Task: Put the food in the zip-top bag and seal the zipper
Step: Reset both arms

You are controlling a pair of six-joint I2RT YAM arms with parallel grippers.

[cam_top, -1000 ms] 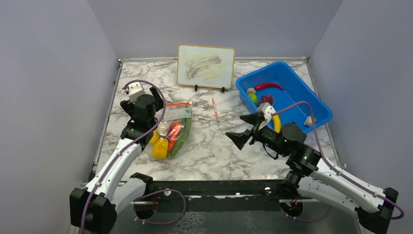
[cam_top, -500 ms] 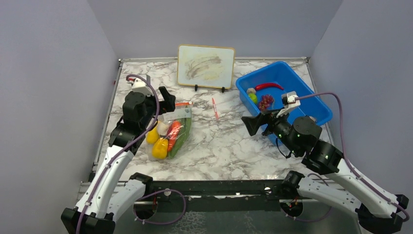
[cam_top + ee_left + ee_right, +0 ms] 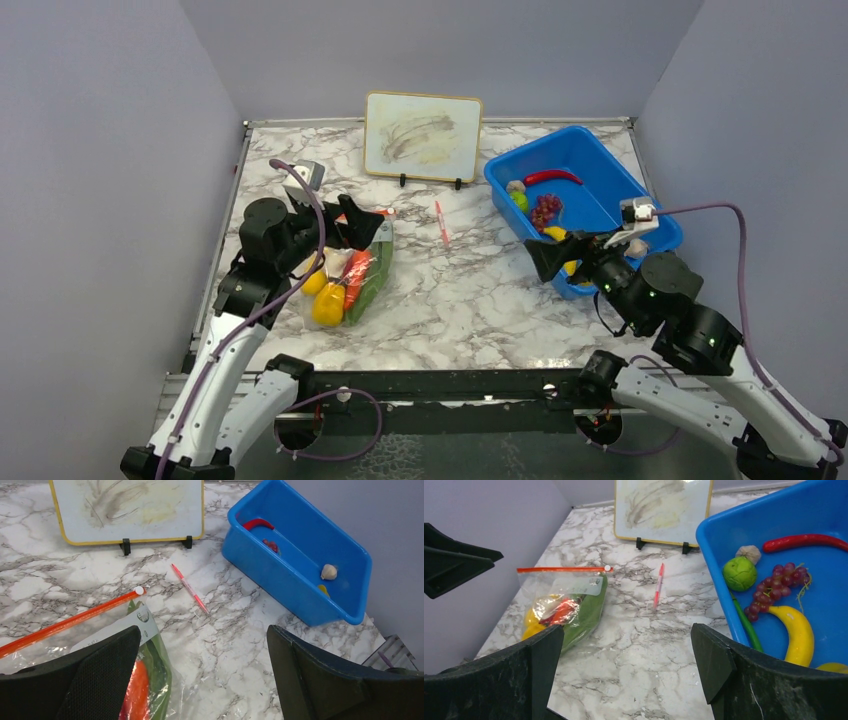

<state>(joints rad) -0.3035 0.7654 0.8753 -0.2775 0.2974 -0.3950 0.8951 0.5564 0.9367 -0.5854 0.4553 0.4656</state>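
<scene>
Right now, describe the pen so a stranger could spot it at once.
Find the whiteboard at the back. On the table before it, between bag and blue bin, lies the pen. It is a thin red-and-white stick, touching nothing.

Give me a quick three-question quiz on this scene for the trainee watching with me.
1. True or false: the banana lies inside the zip-top bag.
2. Which thing lies on the table between the bag and the blue bin?
A. a red-and-white pen
B. a spoon
C. a sponge
3. In one word: are both arms' jaws open or shut?

Key: 1 false, it lies in the blue bin; 2 A; 3 open, with nothing between them.
</scene>
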